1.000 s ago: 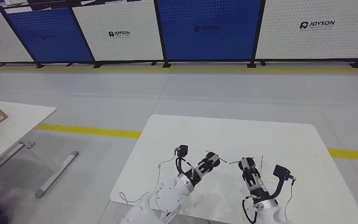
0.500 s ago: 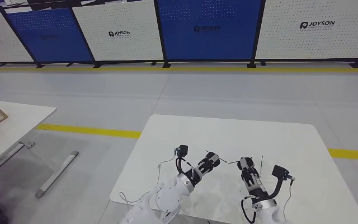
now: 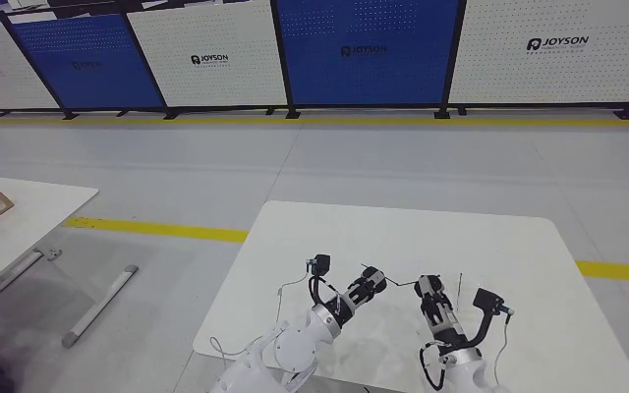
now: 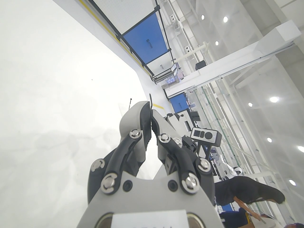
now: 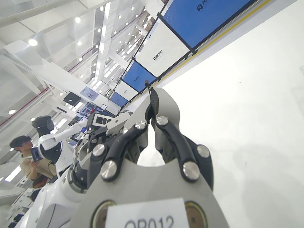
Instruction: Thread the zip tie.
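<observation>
A thin black zip tie (image 4: 150,98) pokes out past the pads of my left gripper (image 4: 151,110), which is shut on it. My right gripper (image 5: 152,96) is shut on a black strip whose small square head (image 5: 146,82) sticks out beyond its fingertips. In the top view the left gripper (image 3: 377,278) and right gripper (image 3: 423,286) hang close together over the near part of the white table (image 3: 413,231), tips pointing toward each other. A thin black line (image 3: 395,284) runs between them. I cannot tell whether both hold one tie.
Another black zip tie (image 3: 460,283) lies flat on the table just right of the right gripper, also visible beyond the left fingertips as a thin zip tie (image 4: 130,102). The table's near edge is close behind both arms. The far half is bare white surface.
The right gripper has shifted slightly left, toward the left gripper. The left arm has kept still.
</observation>
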{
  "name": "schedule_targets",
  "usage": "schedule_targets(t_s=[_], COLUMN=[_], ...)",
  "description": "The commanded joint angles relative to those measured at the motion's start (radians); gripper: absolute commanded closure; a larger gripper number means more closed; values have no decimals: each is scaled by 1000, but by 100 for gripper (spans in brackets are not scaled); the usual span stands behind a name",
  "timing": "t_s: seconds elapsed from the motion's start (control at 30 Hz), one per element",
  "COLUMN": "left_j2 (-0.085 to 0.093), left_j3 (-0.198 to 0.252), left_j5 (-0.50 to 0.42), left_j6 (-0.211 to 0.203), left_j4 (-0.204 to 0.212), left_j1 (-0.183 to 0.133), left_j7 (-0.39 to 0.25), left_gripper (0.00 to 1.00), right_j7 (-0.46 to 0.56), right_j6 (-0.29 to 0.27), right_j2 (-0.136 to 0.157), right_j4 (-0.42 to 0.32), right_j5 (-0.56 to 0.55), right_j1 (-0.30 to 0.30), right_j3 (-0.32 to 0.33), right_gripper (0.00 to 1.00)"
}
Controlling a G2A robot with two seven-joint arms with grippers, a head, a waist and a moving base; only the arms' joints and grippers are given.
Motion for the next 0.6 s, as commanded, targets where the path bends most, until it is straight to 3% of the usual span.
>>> schedule_targets(t_s=[0.0,0.57], left_j2=[0,0], left_j3=[0,0], left_j5=[0,0], left_j6=[0,0], left_j4=[0,0], left_j1=[0,0], left_j7=[0,0], left_gripper=[100,100], right_j7=[0,0], right_j6=[0,-17], right_j2=[0,-15], right_j4=[0,26], right_j5=[0,11], right_j1=[0,15], right_j3=[0,4], right_gripper=[100,100])
